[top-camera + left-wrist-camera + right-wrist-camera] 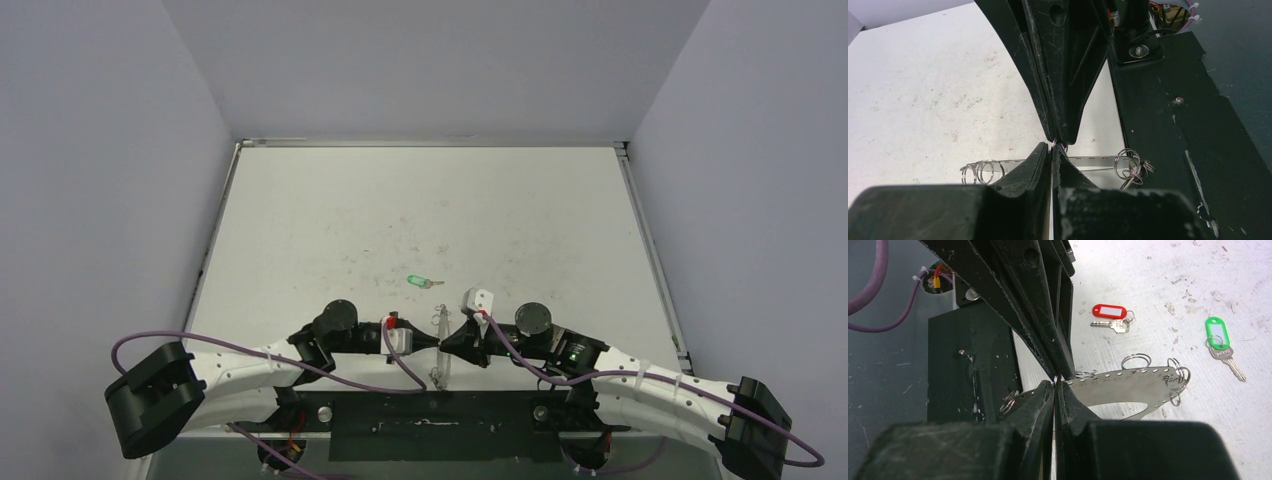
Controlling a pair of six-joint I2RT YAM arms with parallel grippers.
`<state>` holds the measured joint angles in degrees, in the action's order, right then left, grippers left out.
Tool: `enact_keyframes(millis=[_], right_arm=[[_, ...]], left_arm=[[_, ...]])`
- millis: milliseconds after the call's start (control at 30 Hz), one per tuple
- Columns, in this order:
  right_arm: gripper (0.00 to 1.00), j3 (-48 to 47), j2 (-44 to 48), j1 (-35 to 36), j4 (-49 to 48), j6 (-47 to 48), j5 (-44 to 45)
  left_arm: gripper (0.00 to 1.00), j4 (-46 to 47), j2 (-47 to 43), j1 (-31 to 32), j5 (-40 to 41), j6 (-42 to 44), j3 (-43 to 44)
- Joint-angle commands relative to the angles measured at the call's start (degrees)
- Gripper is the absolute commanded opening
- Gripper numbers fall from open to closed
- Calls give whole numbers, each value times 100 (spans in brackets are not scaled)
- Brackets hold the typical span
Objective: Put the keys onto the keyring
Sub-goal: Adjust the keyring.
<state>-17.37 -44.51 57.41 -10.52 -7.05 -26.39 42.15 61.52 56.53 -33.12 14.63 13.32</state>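
1. Currently, your left gripper (1052, 150) is clenched, its fingers pressed flat together with no gap showing.
2. Your right gripper (1055, 386) is likewise clenched. The two meet tip to tip above the near edge of the table (400, 200), just ahead of the arm bases.
3. Both sets of tips pinch the keyring (1128, 385) at one spot on its rim, where a bit of wire glints between them. Whether each grips the band itself or only a ring there cannot be told.
4. You see the keyring as a thin grey perforated band fringed with small wire rings (1136, 360). From above it stands edge-on between the two grippers.
5. The red-tagged key (1110, 315) lies flat on the table, well apart from the keyring.
6. The green-tagged key (1220, 342) lies flat on the table, apart from the red one and just beyond the grippers in the overhead view.
7. Neither key touches the keyring or a gripper.
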Motion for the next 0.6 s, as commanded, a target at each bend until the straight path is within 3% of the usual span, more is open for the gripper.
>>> enact_keyframes(millis=[0, 567], right_arm=[[0, -237, 53, 16, -439, 98, 56], [0, -400, -458, 18, -390, 216, 419]], left_arm=[[0, -233, -153, 46, -159, 116, 276], [0, -1979, -1052, 68, 459, 138, 619]])
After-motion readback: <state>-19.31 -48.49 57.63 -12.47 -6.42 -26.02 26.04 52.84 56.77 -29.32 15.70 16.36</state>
